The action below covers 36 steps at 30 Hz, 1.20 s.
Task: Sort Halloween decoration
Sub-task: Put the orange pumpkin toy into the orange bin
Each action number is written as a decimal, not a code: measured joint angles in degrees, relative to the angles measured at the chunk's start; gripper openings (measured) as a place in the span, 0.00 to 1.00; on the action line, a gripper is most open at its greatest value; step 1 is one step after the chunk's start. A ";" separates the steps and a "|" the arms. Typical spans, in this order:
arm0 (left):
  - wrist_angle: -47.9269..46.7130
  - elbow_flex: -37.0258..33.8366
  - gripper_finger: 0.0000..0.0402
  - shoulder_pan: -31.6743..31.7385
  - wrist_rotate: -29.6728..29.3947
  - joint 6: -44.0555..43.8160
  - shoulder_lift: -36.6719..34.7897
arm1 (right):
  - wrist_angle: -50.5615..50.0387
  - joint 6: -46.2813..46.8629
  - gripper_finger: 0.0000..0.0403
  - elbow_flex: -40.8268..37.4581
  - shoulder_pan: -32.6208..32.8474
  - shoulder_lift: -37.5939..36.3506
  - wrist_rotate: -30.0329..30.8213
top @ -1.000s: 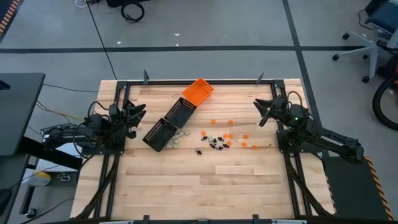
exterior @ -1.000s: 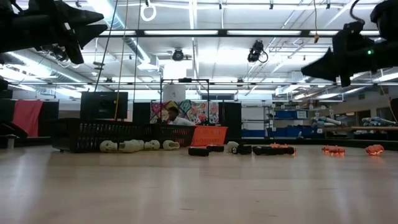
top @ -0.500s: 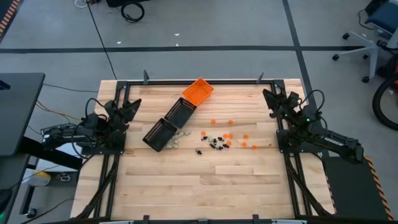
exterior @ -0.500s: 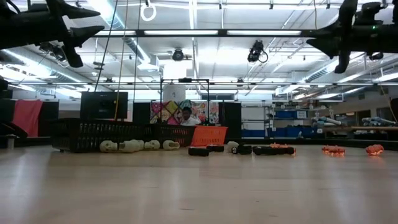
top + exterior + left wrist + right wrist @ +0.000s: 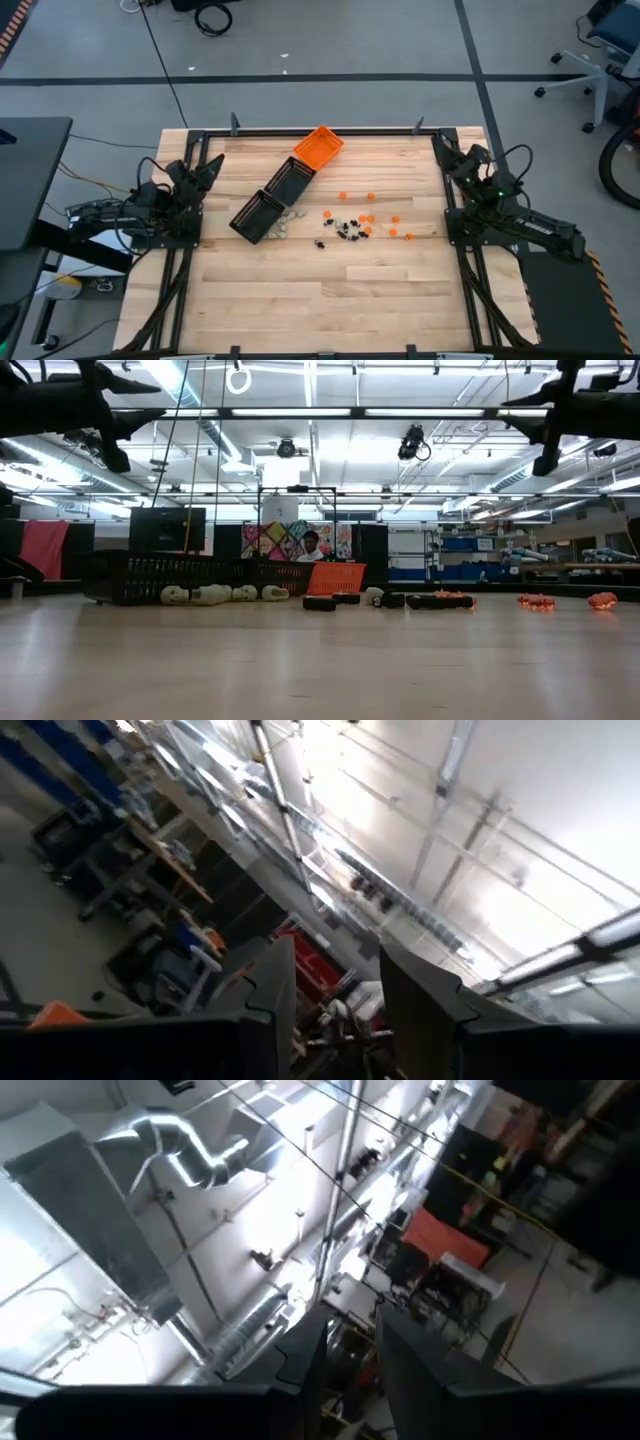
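The Halloween decoration lies loose on the wooden table's middle: orange trinkets (image 5: 368, 218), black ones (image 5: 345, 230) and whitish ones (image 5: 285, 222) beside the black trays. In the low view the whitish ones (image 5: 210, 594) rest on the tabletop in front of the trays, with the black (image 5: 335, 601) and orange (image 5: 535, 601) ones further along. My left gripper (image 5: 205, 168) is raised at the table's left edge, open, with nothing between its fingers (image 5: 335, 960). My right gripper (image 5: 447, 150) is raised at the right edge, open and empty (image 5: 350, 1328). Both point up and away from the trinkets.
An orange tray (image 5: 319, 146) and two black trays (image 5: 290, 180) (image 5: 256, 215) lie in a slanting row at the table's far left of centre. The near half of the table (image 5: 330, 300) is bare wood. A person (image 5: 312, 545) shows in the room behind.
Both grippers have rolled about their own axes and tipped upward. My right gripper has also risen and swung from pointing at the table's middle toward the far edge. My left gripper has turned a little toward the far edge. The trinkets and trays have stayed put.
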 joint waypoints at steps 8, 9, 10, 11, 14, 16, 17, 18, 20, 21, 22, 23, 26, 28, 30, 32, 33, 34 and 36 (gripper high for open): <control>-3.49 0.00 0.31 0.24 -0.11 -5.02 4.75 | -1.33 1.94 0.23 2.87 1.16 11.77 -2.73; -3.97 0.10 0.31 0.24 -0.01 -5.39 5.58 | -1.37 1.57 0.23 3.50 1.41 14.00 -2.74; -4.93 0.46 0.31 0.24 0.14 -5.56 6.39 | -1.41 1.21 0.23 4.12 1.63 16.24 -2.87; -6.04 1.10 0.31 0.24 0.49 -5.68 7.28 | -1.44 0.84 0.23 4.78 1.87 18.53 -3.20; -11.86 4.29 0.31 0.24 2.37 -5.68 9.69 | -1.38 0.34 0.23 7.02 2.48 25.02 -5.04; -17.51 7.11 0.31 0.24 3.91 -5.04 11.39 | -1.42 -0.48 0.23 8.79 2.78 29.34 -6.82; -20.61 8.62 0.31 0.24 4.66 -4.41 12.18 | -1.49 -1.24 0.23 9.70 2.95 31.44 -7.66; -23.35 10.09 0.31 0.23 4.76 -3.99 13.05 | -1.48 -2.07 0.23 10.73 3.11 33.36 -8.46; -28.41 12.92 0.31 0.24 4.98 -3.34 14.52 | -2.09 -3.85 0.23 12.93 3.47 37.19 -9.67; -30.49 14.10 0.31 0.23 5.00 -3.20 15.15 | -3.54 -4.49 0.23 14.22 3.64 38.97 -10.14; -32.24 15.22 0.31 0.24 5.00 -3.06 15.72 | -5.80 -5.10 0.23 15.60 3.86 40.69 -10.43; -34.12 16.29 0.31 0.24 5.08 -3.04 16.23 | -8.68 -5.78 0.23 17.26 4.17 42.46 -10.49; -38.75 19.06 0.31 0.24 6.02 -3.02 17.69 | -18.84 -8.75 0.23 23.04 5.50 47.78 -10.51; -41.53 20.57 0.31 0.24 6.52 -3.01 18.91 | -25.52 -11.23 0.23 26.91 6.41 51.45 -10.50; -43.62 21.71 0.31 0.24 7.66 -2.84 20.12 | -30.67 -13.28 0.23 30.38 7.07 55.07 -10.48; -46.05 22.94 0.31 0.24 9.30 -2.08 21.49 | -34.65 -14.81 0.23 33.13 7.55 58.31 -10.29; -47.67 23.60 0.31 0.24 9.96 -1.76 22.31 | -36.26 -15.40 0.23 34.35 7.73 59.92 -10.23; -49.15 24.22 0.31 0.24 10.63 -1.69 23.24 | -37.74 -15.97 0.23 35.40 7.84 61.36 -10.15; -51.50 25.11 0.31 0.22 10.84 -1.66 25.05 | -40.64 -16.30 0.23 37.30 7.91 64.12 -10.08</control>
